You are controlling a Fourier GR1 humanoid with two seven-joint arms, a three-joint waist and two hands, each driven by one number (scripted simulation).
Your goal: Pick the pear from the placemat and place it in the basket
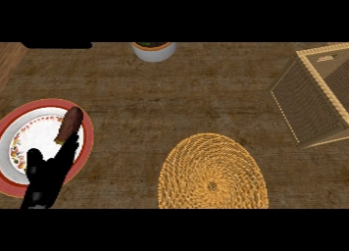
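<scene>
The round woven placemat (212, 172) lies at the lower middle of the counter with nothing on it. No pear shows anywhere in the head view. The tall wicker basket (318, 93) stands at the right edge, its open top tilted toward the upper right. My left hand (47, 171) rises from the lower left over a plate, fingers straight and pointing up and right, thumb apart to the left; it holds nothing. My right hand is out of view.
A red-rimmed patterned plate (7, 147) sits at the left with a long brown food item (69, 125) on it, just beyond my left fingertips. A white pot with a plant (154, 50) stands at the back middle.
</scene>
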